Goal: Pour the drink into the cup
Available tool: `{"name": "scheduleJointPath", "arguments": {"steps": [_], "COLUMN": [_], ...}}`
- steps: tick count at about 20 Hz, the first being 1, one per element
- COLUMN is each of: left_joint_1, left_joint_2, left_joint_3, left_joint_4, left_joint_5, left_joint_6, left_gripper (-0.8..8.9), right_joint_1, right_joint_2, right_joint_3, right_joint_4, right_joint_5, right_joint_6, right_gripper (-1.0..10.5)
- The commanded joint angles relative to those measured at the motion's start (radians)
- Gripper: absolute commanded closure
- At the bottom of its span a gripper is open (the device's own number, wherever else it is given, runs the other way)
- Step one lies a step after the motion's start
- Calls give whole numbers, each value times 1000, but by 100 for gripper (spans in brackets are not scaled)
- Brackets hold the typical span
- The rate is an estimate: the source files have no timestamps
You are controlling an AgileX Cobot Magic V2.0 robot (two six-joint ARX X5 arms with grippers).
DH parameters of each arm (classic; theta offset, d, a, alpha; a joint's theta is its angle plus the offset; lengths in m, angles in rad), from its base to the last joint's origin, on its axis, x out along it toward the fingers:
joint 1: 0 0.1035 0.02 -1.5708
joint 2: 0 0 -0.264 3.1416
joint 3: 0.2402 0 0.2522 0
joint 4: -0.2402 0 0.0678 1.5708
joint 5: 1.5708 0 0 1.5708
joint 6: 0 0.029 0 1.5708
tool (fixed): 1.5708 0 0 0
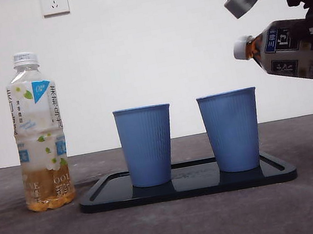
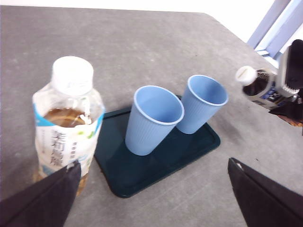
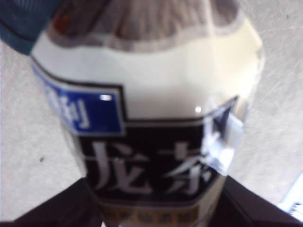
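While the right gripper (image 3: 156, 208) clamps the dark bottle (image 1: 293, 50) mid-label, cap still on. Likely slick, squeezable plastic (left gripper (image 2: 151, 198) open, waiting).

Even bright light, soft shadows; right wrist view blurred, dark tea bottle (image 3: 151, 118) label shows glare.

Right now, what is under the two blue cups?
Both ribbed blue plastic cups stand upright on a flat dark rectangular tray, which rests on the grey table. The tray surface directly beneath each cup is hidden by the cup.
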Motion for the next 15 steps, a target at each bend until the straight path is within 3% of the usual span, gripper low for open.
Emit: {"name": "scheduleJointPath", "arguments": {"steps": [1,5,9,15], "left_joint_1": [-13,-35,-50,-72], "left_joint_2": [-3,-6,-7,-9], "left_joint_3": [16,16,16,16], "left_joint_4": [10,10,11,13], "left_joint_5": [3,3,3,2], "left_joint_6": [13,13,13,21], "left_gripper": [315,315,315,315], "right_joint_1": [21,39,61,87], "right_joint_2": [27,72,104,129], "right_joint_3": [51,78,89,90], "right_joint_4": [1,-21,-34,-37], "right_joint_5": [68,125,256,365], "right_joint_6": [-27,-40,-85,-132], "right_gripper": [745,745,745,745]}}
